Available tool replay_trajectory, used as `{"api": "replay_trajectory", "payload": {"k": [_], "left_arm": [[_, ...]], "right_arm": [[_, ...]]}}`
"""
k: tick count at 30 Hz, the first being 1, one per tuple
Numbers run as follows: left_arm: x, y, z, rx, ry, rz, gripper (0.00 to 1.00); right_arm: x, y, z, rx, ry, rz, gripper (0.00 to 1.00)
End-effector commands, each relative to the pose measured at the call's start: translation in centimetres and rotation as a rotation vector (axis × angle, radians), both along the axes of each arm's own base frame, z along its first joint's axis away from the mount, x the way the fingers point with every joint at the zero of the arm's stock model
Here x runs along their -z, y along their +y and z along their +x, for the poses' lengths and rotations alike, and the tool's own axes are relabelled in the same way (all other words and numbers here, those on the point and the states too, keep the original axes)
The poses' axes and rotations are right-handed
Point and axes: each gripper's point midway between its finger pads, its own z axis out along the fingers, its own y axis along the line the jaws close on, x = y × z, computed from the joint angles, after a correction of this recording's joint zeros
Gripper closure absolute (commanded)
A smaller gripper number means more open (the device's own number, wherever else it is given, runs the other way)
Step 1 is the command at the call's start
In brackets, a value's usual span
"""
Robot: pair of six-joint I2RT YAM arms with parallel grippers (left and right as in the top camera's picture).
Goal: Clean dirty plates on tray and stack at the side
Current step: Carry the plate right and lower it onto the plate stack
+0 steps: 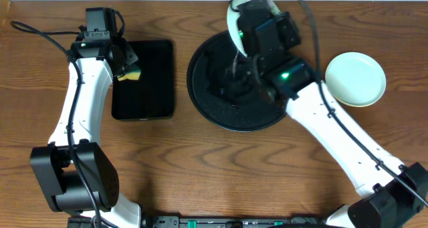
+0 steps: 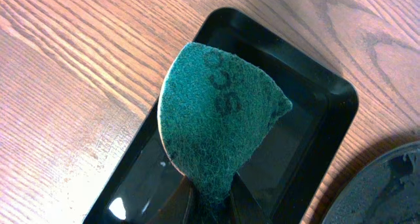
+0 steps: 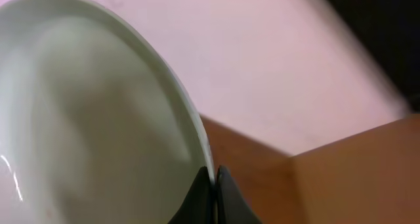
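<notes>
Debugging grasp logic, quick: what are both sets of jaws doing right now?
Left jaws: closed on the sponge.
Right jaws: closed on the rim of a plate.

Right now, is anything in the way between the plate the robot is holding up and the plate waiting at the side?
Nothing visible is. The right fingers pinch the raised plate by its rim near the round tray. Only the robot's own right arm lies along the way to the side plate.

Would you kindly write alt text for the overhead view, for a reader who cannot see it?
The right gripper holds a pale plate by its rim, tipped on edge over the round black tray; a second plate lies on the table beside it. The left gripper holds a sponge over a rectangular black tray.
</notes>
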Motion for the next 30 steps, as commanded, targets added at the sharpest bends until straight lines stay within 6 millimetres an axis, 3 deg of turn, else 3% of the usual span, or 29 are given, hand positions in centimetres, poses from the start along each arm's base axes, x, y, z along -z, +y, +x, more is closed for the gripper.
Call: {"api": "replay_trajectory", "payload": {"k": [1, 8, 14, 16, 22, 26, 30], "left_arm": [[0.2, 0.0, 0.1, -0.005, 0.002, -0.004, 0.92], [0.5, 0.0, 0.1, -0.005, 0.007, -0.005, 0.92], [1.6, -0.1, 0.2, -0.002, 0.033, -0.014, 0.92], [2.0, -0.4, 0.2, 0.006, 0.04, -0.029, 0.92], [2.1, -0.4, 0.2, 0.007, 0.042, -0.03, 0.92], [2.1, -0.4, 0.2, 0.007, 0.045, -0.031, 0.92], [2.1, -0.4, 0.2, 0.007, 0.045, -0.03, 0.92]], "right_arm": [[-2.8, -0.8, -1.2, 0.068, -0.048, -0.166, 0.99], [-5.1, 0.1, -1.6, 0.081, -0.112, -0.221, 0.99], [-3.8, -1.3, -1.5, 0.148, -0.126, -0.089, 0.99], [-2.4, -2.5, -1.6, 0.199, -0.119, 0.011, 0.99], [8.0, -4.9, -2.0, 0.264, 0.242, 0.625, 0.99], [10.8, -9.5, -2.1, 0.417, 0.408, 1.037, 0.99], [11.9, -18.1, -3.3, 0.622, 0.417, 1.181, 0.99]]}}
